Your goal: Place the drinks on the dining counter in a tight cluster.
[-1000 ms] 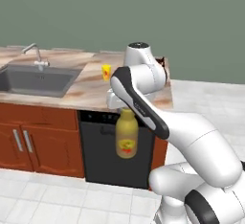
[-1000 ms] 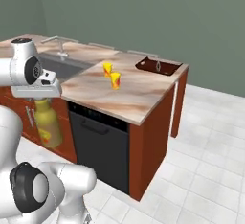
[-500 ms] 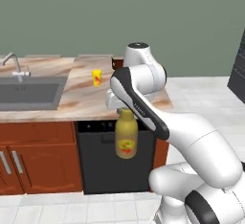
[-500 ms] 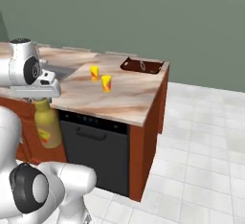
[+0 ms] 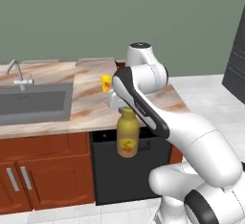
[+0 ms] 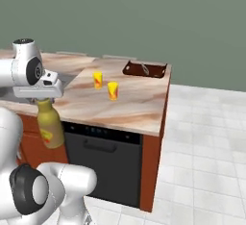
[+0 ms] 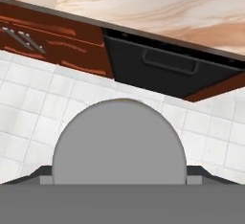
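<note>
Olive-yellow bottle (image 5: 128, 139) hung upright from the end effector (image 5: 125, 109), which gripped it at the neck with jaws spread wide around it, in front of the black dishwasher (image 5: 129, 170) and partly below the bench edge, clear of the marbled top. From the left base view the bench (image 5: 86, 103) carried the dark grey sink (image 5: 33, 103) and silver tap (image 5: 16, 72) at its left, and one small yellow cup (image 5: 105, 83) showed just beside the arm. From the right base view the same bottle (image 6: 50, 128) hung under the end effector (image 6: 43, 100) at the left, and two yellow cups (image 6: 105, 85) stood near each other on the bench (image 6: 134, 104), with a dark brown tray (image 6: 145, 69) at its far edge. From the hand view the bottle's grey cap (image 7: 118, 141) loomed large, with the floor tiles (image 7: 43, 108), red-brown cabinet fronts (image 7: 52, 41) and dishwasher handle (image 7: 170, 62) beyond it.
</note>
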{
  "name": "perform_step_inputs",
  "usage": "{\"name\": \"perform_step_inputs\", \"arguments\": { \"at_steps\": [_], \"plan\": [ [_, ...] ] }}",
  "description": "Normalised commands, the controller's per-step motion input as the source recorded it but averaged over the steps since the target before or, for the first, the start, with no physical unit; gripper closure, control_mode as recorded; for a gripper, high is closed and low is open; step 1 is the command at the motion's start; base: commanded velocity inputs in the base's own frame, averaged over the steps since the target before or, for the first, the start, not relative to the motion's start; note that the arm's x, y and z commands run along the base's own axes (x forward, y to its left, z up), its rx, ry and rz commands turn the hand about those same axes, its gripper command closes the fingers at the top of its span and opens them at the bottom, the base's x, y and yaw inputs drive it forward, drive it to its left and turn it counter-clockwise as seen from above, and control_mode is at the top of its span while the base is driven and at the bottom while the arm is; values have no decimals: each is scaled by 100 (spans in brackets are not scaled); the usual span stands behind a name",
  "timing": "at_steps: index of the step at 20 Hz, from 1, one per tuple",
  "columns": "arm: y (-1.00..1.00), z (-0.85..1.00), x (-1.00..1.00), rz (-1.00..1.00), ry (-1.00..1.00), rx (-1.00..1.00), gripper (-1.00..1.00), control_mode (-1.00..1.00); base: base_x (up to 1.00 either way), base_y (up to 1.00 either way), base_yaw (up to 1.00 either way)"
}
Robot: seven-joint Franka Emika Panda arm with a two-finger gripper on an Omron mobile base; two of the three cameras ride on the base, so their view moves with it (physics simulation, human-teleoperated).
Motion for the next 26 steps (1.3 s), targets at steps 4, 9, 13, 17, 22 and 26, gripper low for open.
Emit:
{"name": "perform_step_inputs", "arguments": {
  "at_steps": [4,9,13,17,22,26],
  "plan": [
    [0,0,0,0,0,0,100,100,57,41,-14],
    [0,0,0,0,0,0,100,100,50,42,-17],
    [0,0,0,0,0,0,100,100,45,45,-20],
    [0,0,0,0,0,0,100,100,41,46,-16],
    [0,0,0,0,0,0,100,100,40,40,-10],
    [0,0,0,0,0,0,100,100,41,32,-7]
  ]
}}
